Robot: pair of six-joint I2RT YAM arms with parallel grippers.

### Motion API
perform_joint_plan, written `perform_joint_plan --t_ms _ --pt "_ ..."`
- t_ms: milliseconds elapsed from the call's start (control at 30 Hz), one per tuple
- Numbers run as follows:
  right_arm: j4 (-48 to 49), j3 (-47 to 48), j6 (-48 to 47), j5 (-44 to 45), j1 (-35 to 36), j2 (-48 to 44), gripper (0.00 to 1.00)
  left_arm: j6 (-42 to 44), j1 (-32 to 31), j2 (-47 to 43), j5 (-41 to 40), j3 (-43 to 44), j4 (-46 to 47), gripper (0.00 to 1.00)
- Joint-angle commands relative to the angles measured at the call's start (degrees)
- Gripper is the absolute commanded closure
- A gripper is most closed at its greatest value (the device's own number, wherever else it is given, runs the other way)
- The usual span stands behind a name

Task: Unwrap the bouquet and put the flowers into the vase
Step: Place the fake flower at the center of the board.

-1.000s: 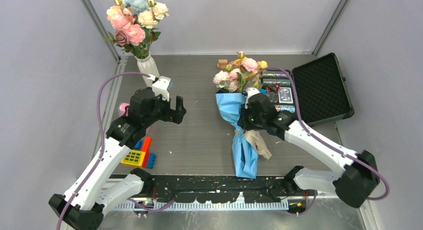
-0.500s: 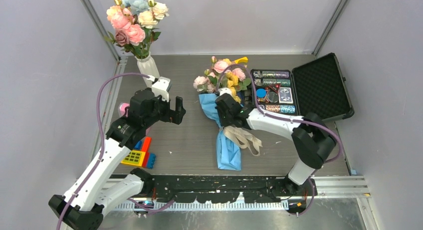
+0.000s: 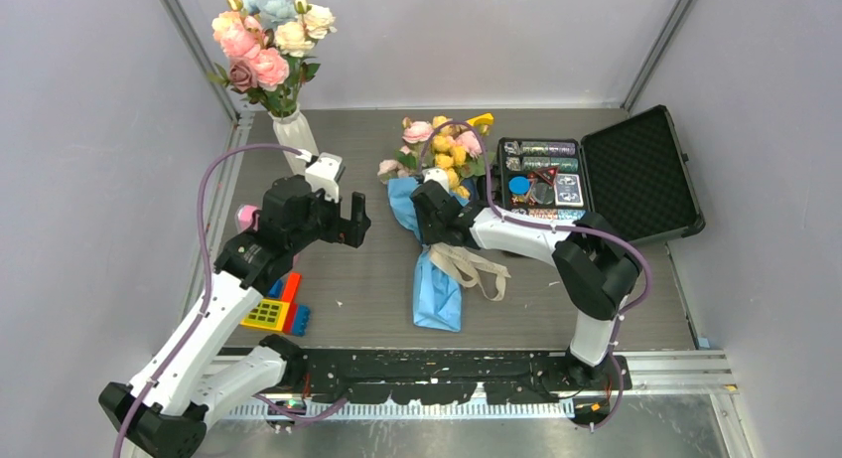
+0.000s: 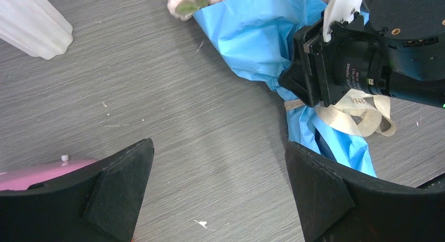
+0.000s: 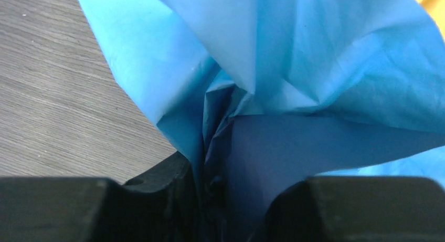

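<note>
The bouquet [image 3: 438,284] lies mid-table, its flowers [image 3: 443,152] pointing to the back and a cream ribbon [image 3: 479,269] loose at its waist. My right gripper [image 3: 429,206] sits on the light blue wrap just below the blooms. In the right wrist view its jaws [image 5: 246,174] stand a little apart with crinkled blue paper [image 5: 294,69] filling the gap; whether they still pinch it does not show. My left gripper [image 3: 343,205] hovers wide open to the left of the bouquet, with bare table between its fingers [image 4: 218,145]. The ribbed white vase [image 3: 296,138] stands at the back left.
Big pink, white and pale-blue blooms [image 3: 268,41] fill the vase. An open black case [image 3: 640,175] with small items lies at the back right. Coloured toy blocks [image 3: 278,309] and a pink block [image 3: 243,218] sit under the left arm.
The right gripper has dragged the bouquet leftward across the table, towards the left gripper, and its jaws have widened a little. The left arm has not moved.
</note>
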Motion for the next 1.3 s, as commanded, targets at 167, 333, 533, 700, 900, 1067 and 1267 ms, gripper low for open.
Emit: perform_joint_plan --t_ms 167,333,533,700,900,1067,1267 --pt "1.2 2.4 0.5 0.0 0.2 -4.3 0.33 1.2 0.1 -0.1 -0.1 -0.4 2.2 0.02" --pt "-0.4 1.7 0.8 -2.4 0.2 -9.3 0.26 1.3 0.1 -0.4 -0.2 -0.7 2.5 0.02" --pt "-2.7 -1.2 1.0 -4.5 0.2 -19.3 0.24 1.3 0.1 0.0 -0.2 -0.8 2.6 0.02" --pt "-5.1 -6.2 2.5 -5.6 0.1 -29.0 0.23 0.8 0.1 0.1 0.5 -1.2 3.0 0.02" --pt "-6.7 -19.3 8.2 -10.2 -3.8 -46.9 0.22 -0.1 0.1 1.3 3.4 -0.9 3.0 0.02" --pt "-5.9 -28.3 13.7 -23.1 -10.3 -52.8 0.24 0.2 0.1 2.1 2.7 -0.6 2.4 0.02" --pt "2.0 -38.3 21.5 -30.0 -10.8 -57.3 0.31 0.3 0.1 2.2 2.7 -0.7 2.4 0.02"
